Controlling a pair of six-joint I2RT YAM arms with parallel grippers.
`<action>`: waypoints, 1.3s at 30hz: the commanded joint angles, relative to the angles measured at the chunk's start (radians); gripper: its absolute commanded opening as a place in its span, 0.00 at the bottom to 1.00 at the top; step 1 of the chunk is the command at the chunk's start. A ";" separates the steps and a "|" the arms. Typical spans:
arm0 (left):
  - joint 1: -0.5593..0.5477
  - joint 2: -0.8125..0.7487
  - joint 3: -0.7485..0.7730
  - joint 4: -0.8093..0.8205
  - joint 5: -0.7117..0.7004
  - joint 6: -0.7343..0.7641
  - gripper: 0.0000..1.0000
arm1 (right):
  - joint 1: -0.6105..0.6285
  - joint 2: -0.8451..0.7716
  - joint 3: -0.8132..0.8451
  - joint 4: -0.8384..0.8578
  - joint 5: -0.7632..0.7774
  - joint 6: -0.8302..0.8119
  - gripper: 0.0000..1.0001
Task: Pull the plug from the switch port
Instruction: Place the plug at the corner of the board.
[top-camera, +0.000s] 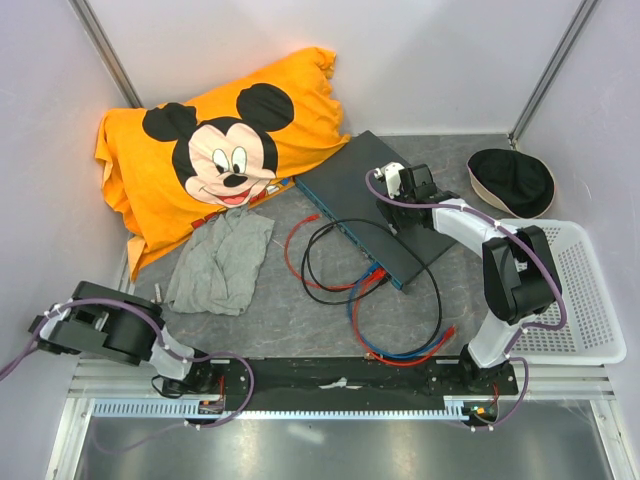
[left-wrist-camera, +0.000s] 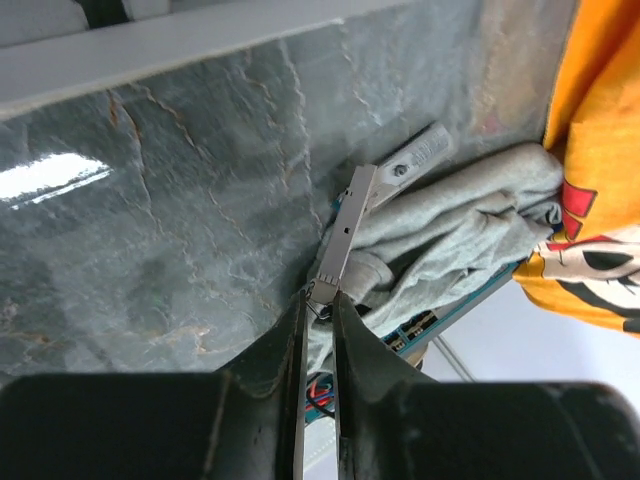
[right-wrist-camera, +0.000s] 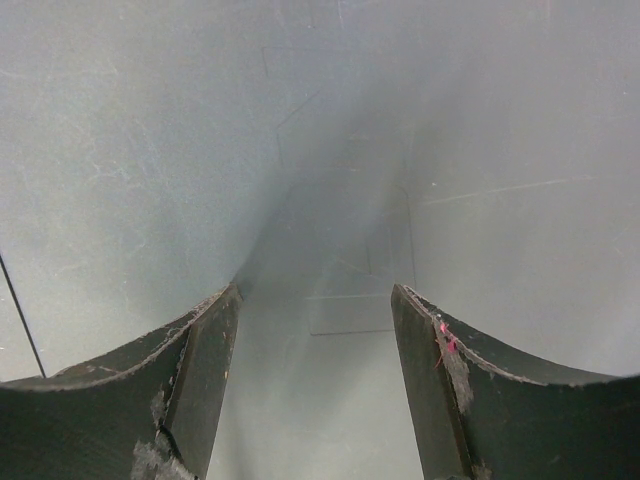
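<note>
The switch (top-camera: 365, 195) is a flat dark grey box lying slantwise at mid table, its teal socket face (top-camera: 345, 235) turned to the front left. Red, blue and black cables (top-camera: 375, 272) run from that face into loops on the table. My right gripper (top-camera: 388, 182) is open, close over the switch's grey top (right-wrist-camera: 320, 150), which fills the right wrist view, and it holds nothing (right-wrist-camera: 315, 300). My left gripper (left-wrist-camera: 320, 298) is shut on the end of a slim silver metal plug (left-wrist-camera: 345, 225), next to the grey cloth. The teal face (left-wrist-camera: 432, 322) shows behind it. In the top view the left arm (top-camera: 100, 330) is folded at the near left, its fingers hidden.
An orange Mickey Mouse pillow (top-camera: 215, 150) lies at the back left, with a crumpled grey cloth (top-camera: 222, 262) in front of it. A black round cap (top-camera: 510, 180) sits at the back right. A white perforated basket (top-camera: 580, 290) stands at the right. A small white labelled piece (left-wrist-camera: 420, 155) lies by the cloth.
</note>
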 joint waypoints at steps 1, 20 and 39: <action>-0.037 0.050 -0.012 0.085 -0.041 -0.082 0.11 | 0.027 0.076 -0.079 -0.126 -0.012 -0.006 0.73; -0.116 -0.158 0.034 -0.100 0.025 0.054 0.45 | 0.049 0.075 -0.054 -0.131 0.027 -0.031 0.73; -1.286 -0.085 0.150 0.441 -0.007 -0.355 0.46 | 0.007 -0.059 -0.117 -0.123 -0.010 0.046 0.74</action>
